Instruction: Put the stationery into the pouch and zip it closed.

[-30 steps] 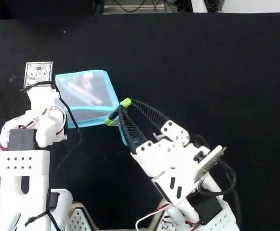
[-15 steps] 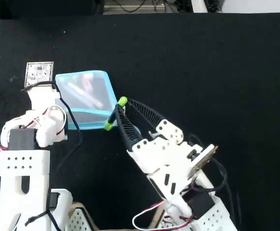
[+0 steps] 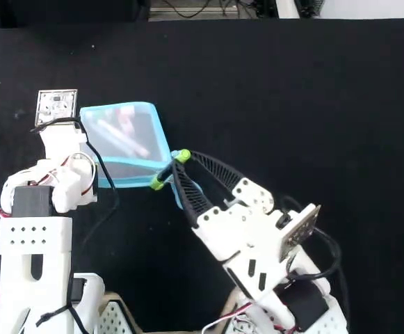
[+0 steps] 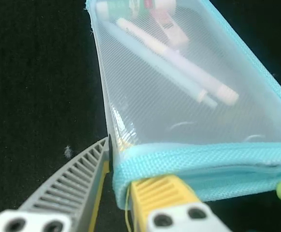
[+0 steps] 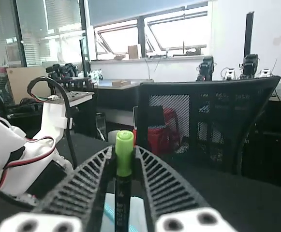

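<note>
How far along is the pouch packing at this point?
Done: pens already lie inside the pouch. In hand: the left gripper clamps the pouch's edge, and the right gripper holds a green-capped pen at the pouch's near corner. Left: getting that pen inside, then zipping the pouch closed.

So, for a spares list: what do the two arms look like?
The left arm and right arm are white with black motors, red and black cables. The left pincer has one grey and one yellow ribbed finger; the right pincer is black.
</note>
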Motion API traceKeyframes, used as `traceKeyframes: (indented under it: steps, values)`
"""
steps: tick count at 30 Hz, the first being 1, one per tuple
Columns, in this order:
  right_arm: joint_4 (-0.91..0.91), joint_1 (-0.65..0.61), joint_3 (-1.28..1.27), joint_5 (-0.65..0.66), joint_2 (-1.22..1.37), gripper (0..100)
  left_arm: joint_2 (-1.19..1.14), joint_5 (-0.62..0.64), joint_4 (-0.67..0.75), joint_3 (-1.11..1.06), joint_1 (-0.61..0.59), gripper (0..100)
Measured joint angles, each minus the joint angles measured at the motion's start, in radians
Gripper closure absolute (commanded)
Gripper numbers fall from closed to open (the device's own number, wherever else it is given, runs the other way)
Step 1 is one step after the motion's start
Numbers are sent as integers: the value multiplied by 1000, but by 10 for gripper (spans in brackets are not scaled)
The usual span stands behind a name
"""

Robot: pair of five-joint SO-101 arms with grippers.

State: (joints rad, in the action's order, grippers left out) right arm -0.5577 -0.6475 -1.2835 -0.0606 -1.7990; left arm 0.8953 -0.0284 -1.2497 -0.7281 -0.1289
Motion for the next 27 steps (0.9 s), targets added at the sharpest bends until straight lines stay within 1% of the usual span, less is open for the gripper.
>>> traceKeyframes:
  steps: [5,9,12,17,21,27]
  values:
    - [-14,5,5,0,-2,987,0,0,0,0,0,970]
    - [-20,63,41,0,-2,987,0,0,0,0,0,970]
    - [-55,97,77,0,-2,987,0,0,0,0,0,970]
    - [-114,106,124,0,3,987,0,0,0,0,-2,970]
    - [-163,123,207,0,158,987,0,0,0,0,-2,970]
    - [-324,216,427,0,528,987,0,0,0,0,-2,970]
